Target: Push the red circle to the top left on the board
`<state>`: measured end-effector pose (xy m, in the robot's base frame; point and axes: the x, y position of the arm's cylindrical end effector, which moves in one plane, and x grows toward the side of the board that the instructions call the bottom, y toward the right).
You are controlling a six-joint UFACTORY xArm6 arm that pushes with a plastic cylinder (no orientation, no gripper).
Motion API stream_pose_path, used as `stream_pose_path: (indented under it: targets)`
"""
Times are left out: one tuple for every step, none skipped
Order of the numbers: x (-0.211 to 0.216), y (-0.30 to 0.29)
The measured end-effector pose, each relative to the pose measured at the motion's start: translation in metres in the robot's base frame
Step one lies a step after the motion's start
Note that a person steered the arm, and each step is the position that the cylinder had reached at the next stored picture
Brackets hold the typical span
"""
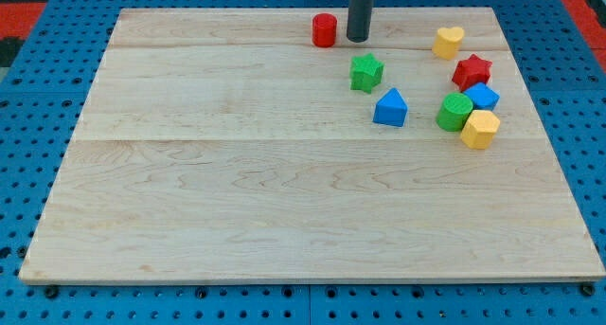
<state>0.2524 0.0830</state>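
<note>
Wooden board (237, 192) seen from above. The red circle (325, 29) stands near the board's top edge, slightly right of centre. The rod's tip (358, 39), a bare rod end grasping nothing, rests just right of it, apart by a narrow gap. At upper right: green star (366, 72), blue triangular block (390, 108), yellow heart (448, 42), red star (472, 72), blue block (482, 97), green round block (454, 111), yellow hexagon (480, 129).

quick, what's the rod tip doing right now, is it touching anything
My tip: no gripper, holding nothing; it sits just right of the red circle, with a small gap showing.
</note>
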Motion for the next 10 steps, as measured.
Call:
stream_pose_path:
  targets:
    - [-0.003, 0.014]
    - [-0.006, 0.021]
    - [-0.007, -0.043]
    - [-0.005, -0.047]
    - [0.005, 0.008]
    - [-0.004, 0.040]
    - [-0.013, -0.070]
    - [-0.016, -0.184]
    - [-0.016, -0.257]
    - [-0.016, -0.265]
